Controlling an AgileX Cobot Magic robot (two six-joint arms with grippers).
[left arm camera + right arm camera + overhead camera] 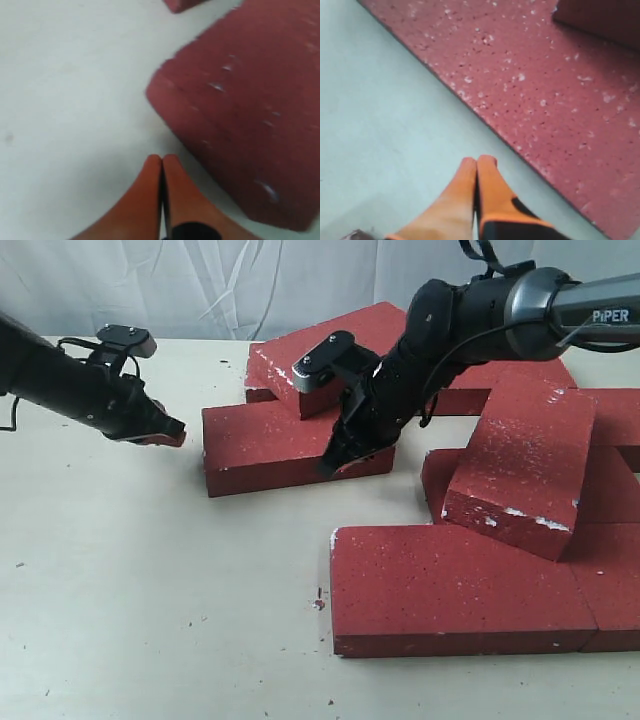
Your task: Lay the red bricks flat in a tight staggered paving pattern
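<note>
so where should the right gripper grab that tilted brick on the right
Probably the near left corner of the tilted brick, pinched across its thickness from the camera side. It lies propped on neighbouring bricks, so that corner seems to overhang a gap, and its broad top looks too wide. The right gripper is shut and must open first.

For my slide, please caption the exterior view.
Left end effector and right end effector, both shut, beside a flat red brick; another brick tilts.
</note>
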